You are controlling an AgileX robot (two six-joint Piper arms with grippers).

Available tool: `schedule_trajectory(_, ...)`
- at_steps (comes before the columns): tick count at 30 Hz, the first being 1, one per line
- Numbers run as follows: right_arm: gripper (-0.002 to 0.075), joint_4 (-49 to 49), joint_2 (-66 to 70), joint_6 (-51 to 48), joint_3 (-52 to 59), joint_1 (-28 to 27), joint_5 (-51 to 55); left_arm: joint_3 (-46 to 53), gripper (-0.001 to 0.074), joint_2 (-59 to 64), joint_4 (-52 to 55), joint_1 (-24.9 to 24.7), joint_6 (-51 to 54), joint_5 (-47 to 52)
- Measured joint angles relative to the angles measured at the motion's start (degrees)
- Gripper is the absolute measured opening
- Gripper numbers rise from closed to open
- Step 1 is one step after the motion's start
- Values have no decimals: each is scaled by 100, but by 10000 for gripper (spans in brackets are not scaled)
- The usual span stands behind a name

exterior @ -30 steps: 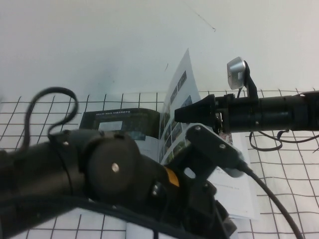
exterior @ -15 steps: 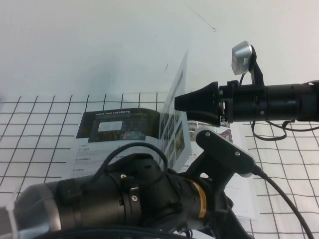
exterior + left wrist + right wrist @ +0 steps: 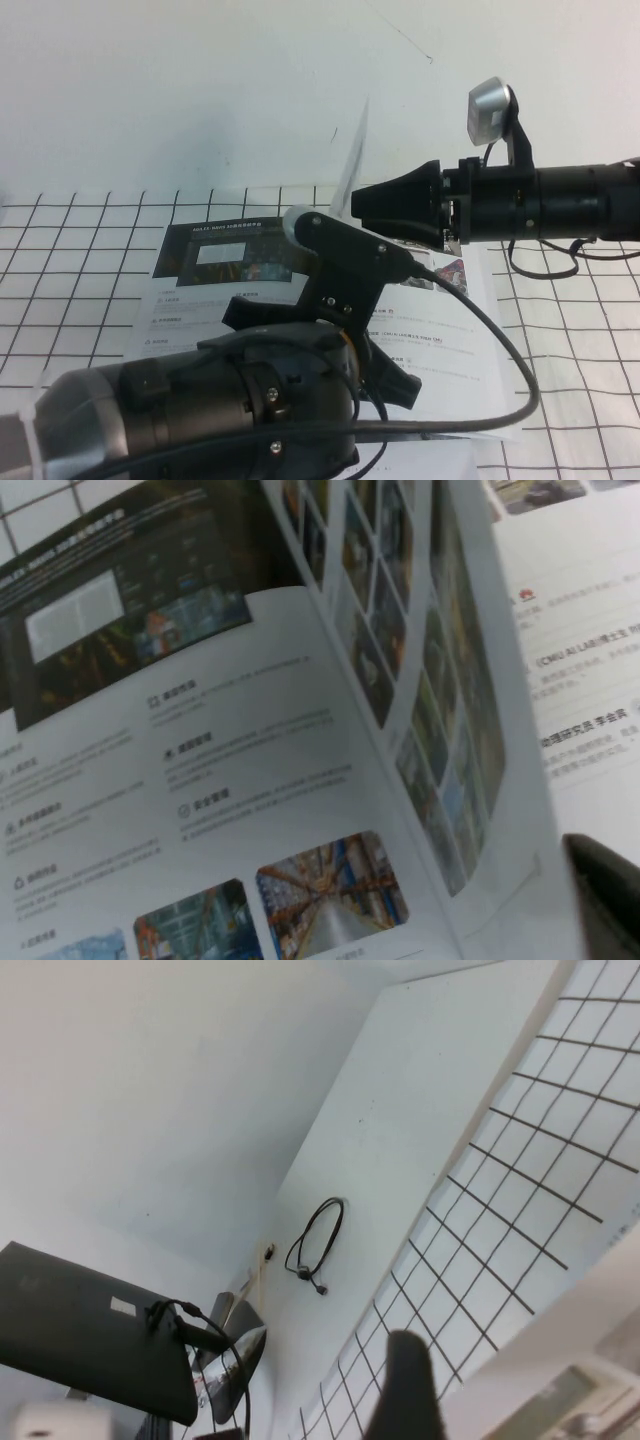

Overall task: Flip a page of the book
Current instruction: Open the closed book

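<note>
**op1:** Since a second ago the page (image 3: 358, 150) has swung from a broad tilt to nearly edge-on upright, and my left arm has rolled, so its camera bracket now sits in front of the spine.

**op2:** Jaws?

**op1:** Right gripper (image 3: 352, 207) is level above the book (image 3: 210, 300), nose touching the page; can't tell whether it's clamped. Left gripper (image 3: 605, 890) shows one dark tip near the page's lower edge, can't tell either. Book lies open on the gridded table (image 3: 80, 240).
</note>
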Motion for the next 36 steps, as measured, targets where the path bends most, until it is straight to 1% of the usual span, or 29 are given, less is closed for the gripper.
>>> schedule_trajectory(6, 507, -63, -456, -11, 12, 0, 0, 0, -2, 0, -5, 53, -349, 185)
schedule_trajectory(8, 489, -129, -622, -61, 12, 0, 0, 0, -2, 0, -48, 151, -426, 93)
schedule_trajectory(9, 466, -195, -691, -105, 12, 0, 12, 0, -2, 0, -72, 234, -449, 17)
schedule_trajectory(11, 402, -344, -783, -180, 12, 0, 37, 0, -2, 26, -158, 417, -453, -149)
schedule_trajectory(13, 302, -557, -843, -224, -8, 0, 47, 0, -2, 85, -324, 658, -399, -267)
schedule_trajectory(15, 185, -790, -852, -231, -50, 0, 33, 0, -2, 171, -526, 893, -189, -310)
schedule_trajectory(17, 88, -1100, -852, -235, -58, 0, -31, 0, -2, 265, -770, 1077, 84, -318)
schedule_trajectory(19, 42, -1522, -852, -127, -58, 0, -173, 0, -2, 335, -960, 1215, 322, -318)
schedule_trajectory(22, 15, -2521, -852, 236, -58, 9, -567, 0, -2, 415, -1146, 1351, 511, -339)
schedule_trajectory(24, 8, -3277, -852, 600, -33, 69, -970, 0, -2, 462, -1229, 1418, 546, -447)
schedule_trajectory(28, 4, -4377, -790, 1181, 124, 243, -1597, 10, -2, 592, -1330, 1543, 588, -673)
schedule_trajectory(31, 3, -4761, -542, 1315, 133, 393, -1777, 10, -2, 711, -1413, 1609, 588, -759)
schedule_trajectory(36, 2, -4991, -20, 1456, 133, 602, -2086, 10, -2, 1025, -1601, 1792, 640, -783)
